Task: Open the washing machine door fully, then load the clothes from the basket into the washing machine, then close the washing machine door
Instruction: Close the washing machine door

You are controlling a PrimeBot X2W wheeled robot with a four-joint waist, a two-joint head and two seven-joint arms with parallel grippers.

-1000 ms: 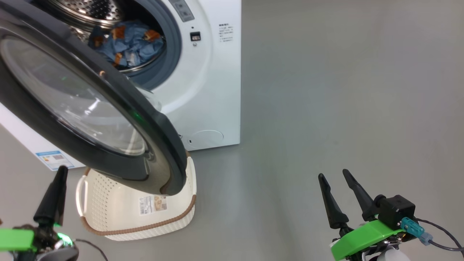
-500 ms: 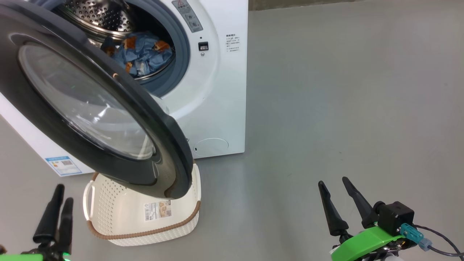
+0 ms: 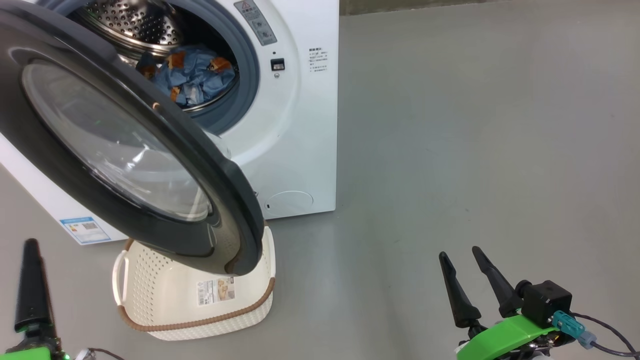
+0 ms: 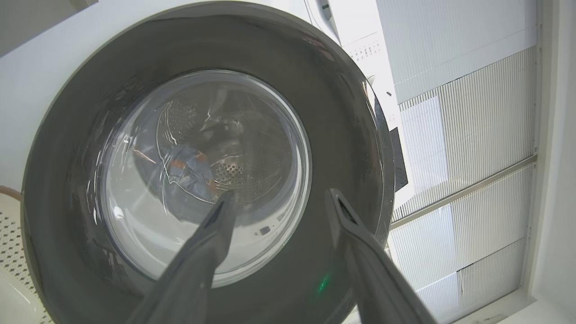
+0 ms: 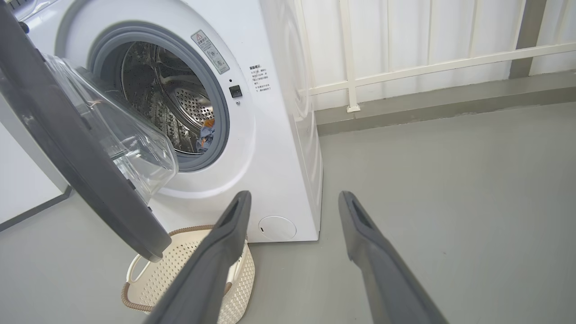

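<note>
The white washing machine (image 3: 295,125) stands at the upper left with its door (image 3: 125,150) swung out toward me, the black rim hanging over the basket (image 3: 200,310). Blue clothes (image 3: 192,75) with orange-brown prints lie in the steel drum. The cream basket sits on the floor below the door, and the part of its inside that I see holds nothing. My left gripper (image 4: 279,202) is open and empty, facing the door's glass (image 4: 202,171) from a short way off; one finger (image 3: 31,285) shows at the lower left. My right gripper (image 3: 460,252) is open and empty over bare floor.
Grey floor (image 3: 475,150) stretches wide to the right of the machine. A white railing and wall (image 5: 405,67) stand behind it. A blue label sticker (image 3: 85,229) marks the machine's left side, and a round cover (image 3: 289,202) sits low on its front.
My left gripper has opened from shut and slid toward the lower left corner of the head view. The head camera shifted slightly. The right gripper, door and basket stay put.
</note>
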